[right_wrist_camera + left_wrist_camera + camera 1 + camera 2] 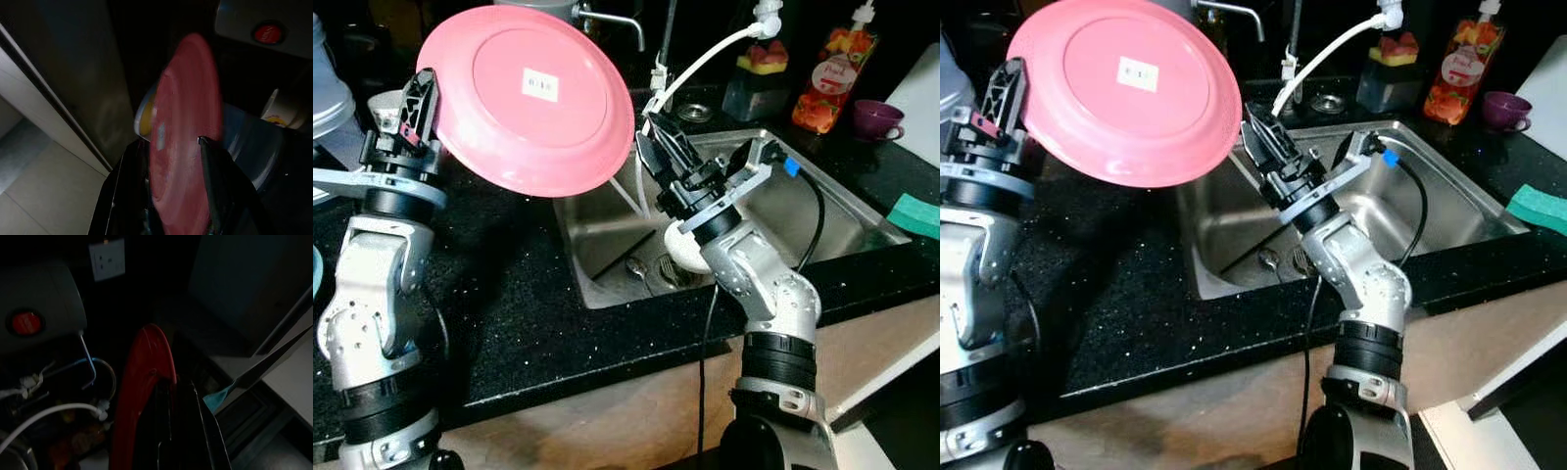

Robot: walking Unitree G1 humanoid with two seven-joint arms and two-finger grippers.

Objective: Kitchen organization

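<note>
Above the black counter (pixel 509 313), just left of the steel sink (pixel 842 211), a pink plate (pixel 533 98) is held up on edge and tilted, its underside with a small white label (pixel 540 86) facing the head camera. The left gripper (pixel 419 106) clamps the plate's left rim, its 2 black fingers closed on that edge; in the left wrist view the plate (pixel 144 396) shows edge-on, running up from between the fingers (pixel 195 431). The right gripper (pixel 658 157) reaches up from over the sink to the plate's lower right rim. In the right wrist view the plate (pixel 183 132) sits between its 2 fingers (pixel 215 181), which are spread much wider than the plate is thick; whether they touch it cannot be told.

A white hose (pixel 705 59) curves down from the tap area to the sink's back edge. Something white and rounded (pixel 683 250) lies in the basin behind the right arm, too hidden to name. On the counter behind the sink stand a bottle with a fruit label (pixel 832 83), a dark container with a yellow and red top (pixel 759 73) and a purple cup (pixel 876 119). A green sponge (pixel 915 213) lies on the counter at the sink's right.
</note>
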